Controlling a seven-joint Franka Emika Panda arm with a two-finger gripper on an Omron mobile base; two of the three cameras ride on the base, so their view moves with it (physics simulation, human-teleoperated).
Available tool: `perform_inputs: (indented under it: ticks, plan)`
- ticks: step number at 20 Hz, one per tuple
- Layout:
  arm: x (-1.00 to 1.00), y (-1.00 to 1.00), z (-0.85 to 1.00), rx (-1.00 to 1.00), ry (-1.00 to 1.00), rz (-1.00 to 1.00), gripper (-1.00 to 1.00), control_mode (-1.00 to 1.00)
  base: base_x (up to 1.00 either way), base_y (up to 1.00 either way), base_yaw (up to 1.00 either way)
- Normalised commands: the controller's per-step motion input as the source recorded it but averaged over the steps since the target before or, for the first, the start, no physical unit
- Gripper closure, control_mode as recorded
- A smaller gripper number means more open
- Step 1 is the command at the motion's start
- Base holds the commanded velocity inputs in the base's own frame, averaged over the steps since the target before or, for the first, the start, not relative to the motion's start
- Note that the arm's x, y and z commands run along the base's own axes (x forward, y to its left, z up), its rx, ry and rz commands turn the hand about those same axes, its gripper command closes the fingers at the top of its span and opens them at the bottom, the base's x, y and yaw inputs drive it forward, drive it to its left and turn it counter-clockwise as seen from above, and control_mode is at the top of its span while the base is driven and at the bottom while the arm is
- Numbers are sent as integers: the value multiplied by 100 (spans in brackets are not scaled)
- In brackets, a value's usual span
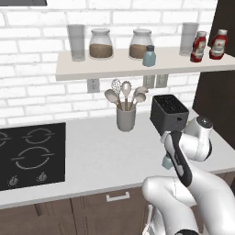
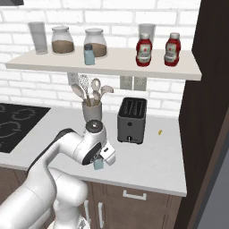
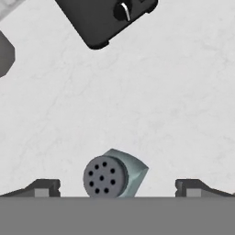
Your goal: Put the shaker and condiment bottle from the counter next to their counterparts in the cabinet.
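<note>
The tool (image 3: 117, 187) hangs wide open over the white counter (image 3: 151, 101), its two dark fingertips (image 3: 43, 187) apart on either side of the small blue-grey translucent shaker with a dark perforated cap (image 3: 112, 174), which stands upright between them near the black toaster (image 3: 103, 18).

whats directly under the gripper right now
The shaker stands on the white counter between the open gripper's fingertips, dark holed cap up. Its base and the counter beneath it are covered.
</note>
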Motion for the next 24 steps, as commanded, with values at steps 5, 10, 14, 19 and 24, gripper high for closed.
perform_inputs:
  ticks: [5, 10, 14, 19, 24]
  plan:
    - [0, 2, -22, 0, 0, 0, -100, -100, 0, 0, 0]
    - [0, 15, -18, 0, 0, 0, -100, -100, 0, 0, 0]
    - [0, 29, -17, -1, 0, 0, -100, -100, 0, 0, 0]
    - [0, 24, -16, 0, 0, 0, -100, -100, 0, 0, 0]
    - [0, 4, -21, 0, 0, 0, -100, -100, 0, 0, 0]
